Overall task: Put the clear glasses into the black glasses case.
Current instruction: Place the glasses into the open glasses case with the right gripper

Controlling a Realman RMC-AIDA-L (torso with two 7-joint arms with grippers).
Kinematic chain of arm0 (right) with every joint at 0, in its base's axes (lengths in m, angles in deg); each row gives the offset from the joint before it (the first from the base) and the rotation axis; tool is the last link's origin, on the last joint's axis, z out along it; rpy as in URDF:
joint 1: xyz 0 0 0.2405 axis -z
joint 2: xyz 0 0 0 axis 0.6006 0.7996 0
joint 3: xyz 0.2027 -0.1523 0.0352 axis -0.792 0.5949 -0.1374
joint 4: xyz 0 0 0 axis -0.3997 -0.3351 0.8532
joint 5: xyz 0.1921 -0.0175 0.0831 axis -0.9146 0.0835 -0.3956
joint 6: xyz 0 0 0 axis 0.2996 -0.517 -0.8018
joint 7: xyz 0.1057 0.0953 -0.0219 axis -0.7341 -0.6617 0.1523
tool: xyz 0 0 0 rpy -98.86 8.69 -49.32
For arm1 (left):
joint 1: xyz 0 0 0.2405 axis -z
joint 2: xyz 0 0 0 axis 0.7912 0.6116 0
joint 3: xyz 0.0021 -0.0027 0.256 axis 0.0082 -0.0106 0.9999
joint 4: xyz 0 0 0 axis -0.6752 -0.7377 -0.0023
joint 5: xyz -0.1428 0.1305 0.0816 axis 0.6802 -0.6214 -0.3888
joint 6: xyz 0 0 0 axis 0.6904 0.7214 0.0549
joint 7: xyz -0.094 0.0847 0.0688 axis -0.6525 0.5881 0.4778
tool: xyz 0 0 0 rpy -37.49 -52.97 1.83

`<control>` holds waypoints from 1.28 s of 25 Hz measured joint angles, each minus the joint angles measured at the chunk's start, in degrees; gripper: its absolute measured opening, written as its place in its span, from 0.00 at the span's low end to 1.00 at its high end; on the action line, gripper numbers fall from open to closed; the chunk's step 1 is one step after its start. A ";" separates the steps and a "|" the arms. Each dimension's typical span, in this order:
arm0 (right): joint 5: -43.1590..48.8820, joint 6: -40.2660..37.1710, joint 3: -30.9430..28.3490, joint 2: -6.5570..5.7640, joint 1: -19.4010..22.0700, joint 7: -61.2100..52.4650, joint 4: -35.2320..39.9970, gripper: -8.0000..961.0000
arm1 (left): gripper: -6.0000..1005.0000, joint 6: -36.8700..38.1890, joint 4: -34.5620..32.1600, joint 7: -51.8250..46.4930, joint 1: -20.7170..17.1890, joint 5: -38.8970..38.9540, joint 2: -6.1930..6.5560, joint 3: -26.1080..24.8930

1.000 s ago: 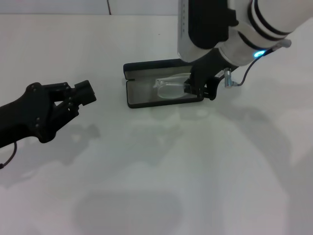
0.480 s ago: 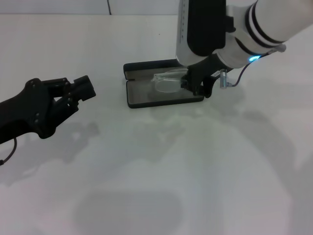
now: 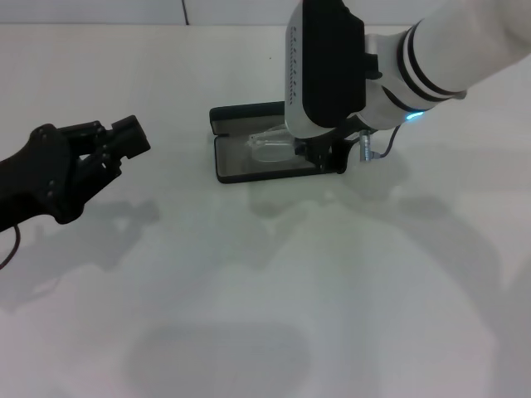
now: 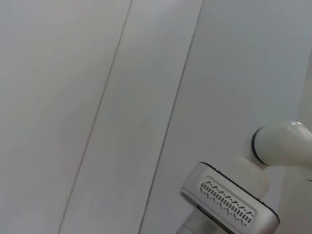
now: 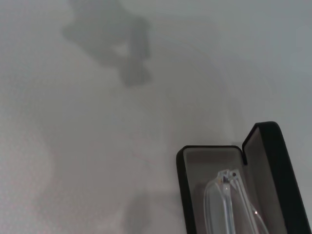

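Observation:
The black glasses case (image 3: 228, 168) lies open at the middle back of the table, its lid (image 3: 241, 116) standing up behind the grey-lined tray. The clear glasses (image 3: 267, 148) sit low over the tray, about at its middle. My right gripper (image 3: 319, 154) is shut on their right end, at the case's right side. The right wrist view shows the case (image 5: 181, 187) with the glasses (image 5: 220, 197) inside its grey lining. My left gripper (image 3: 124, 138) hovers idle far to the left, away from the case.
The white table (image 3: 274, 290) carries only arm shadows in front of the case. The bulky white right forearm (image 3: 390, 66) hangs over the case's right end and back. In the left wrist view only the right arm's white housing (image 4: 229, 207) appears.
My right gripper has carried the clear glasses a little leftward over the case's tray. The left arm has drifted left and slightly back.

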 joint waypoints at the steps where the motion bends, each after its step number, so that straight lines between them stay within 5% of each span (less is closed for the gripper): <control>1: -0.01 0.16 0.12 0.01 0.02 0.00 -0.01 0.15 | 0.13 0.04 0.00 -0.01 -0.02 -0.05 -0.04 -0.19; 13: 0.84 1.41 0.11 0.00 1.25 -0.09 -0.23 0.16 | 0.14 0.45 -1.66 0.10 -1.77 -1.20 1.57 -0.46; 32: 1.31 3.97 0.99 0.00 1.18 -0.09 -0.50 0.18 | 0.14 0.53 -6.05 -0.79 -2.87 -4.24 1.21 -0.41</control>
